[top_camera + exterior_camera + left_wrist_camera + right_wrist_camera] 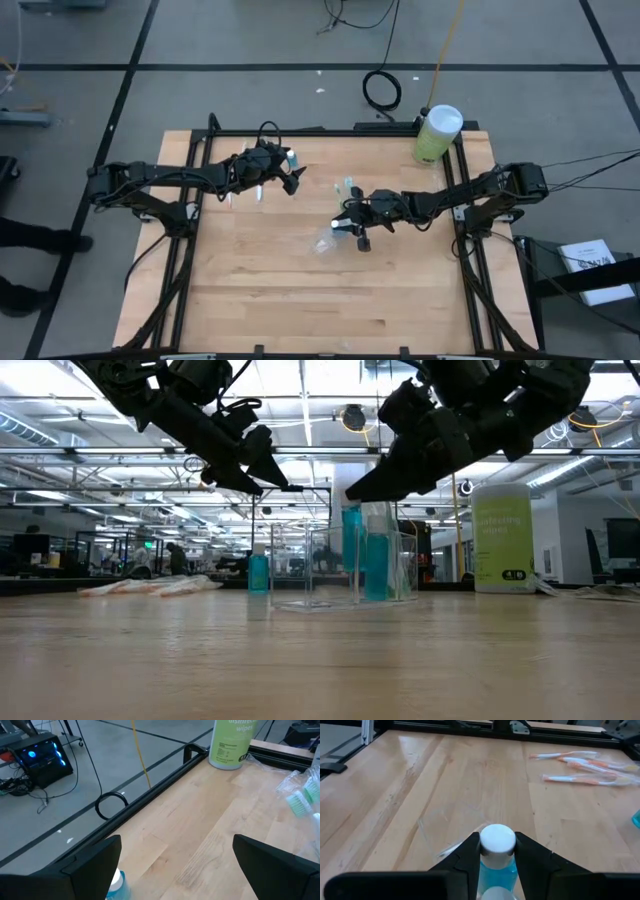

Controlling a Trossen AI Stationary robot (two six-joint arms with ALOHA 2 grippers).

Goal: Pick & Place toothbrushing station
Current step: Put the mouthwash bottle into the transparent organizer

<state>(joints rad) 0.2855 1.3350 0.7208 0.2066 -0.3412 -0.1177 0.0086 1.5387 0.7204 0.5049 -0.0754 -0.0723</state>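
Right wrist view shows the right gripper (496,851) with fingers clamped on a small tube (497,855) above the clear holder (326,240) mid-desk: light, slick plastic, best pinched around its body. Left gripper (290,172) hovers, fingers apart.

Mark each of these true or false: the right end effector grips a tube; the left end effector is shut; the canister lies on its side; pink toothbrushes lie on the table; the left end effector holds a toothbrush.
1. The right end effector grips a tube: true.
2. The left end effector is shut: false, it is open.
3. The canister lies on its side: false, it stands upright at the table's corner.
4. Pink toothbrushes lie on the table: false.
5. The left end effector holds a toothbrush: false, it is empty.
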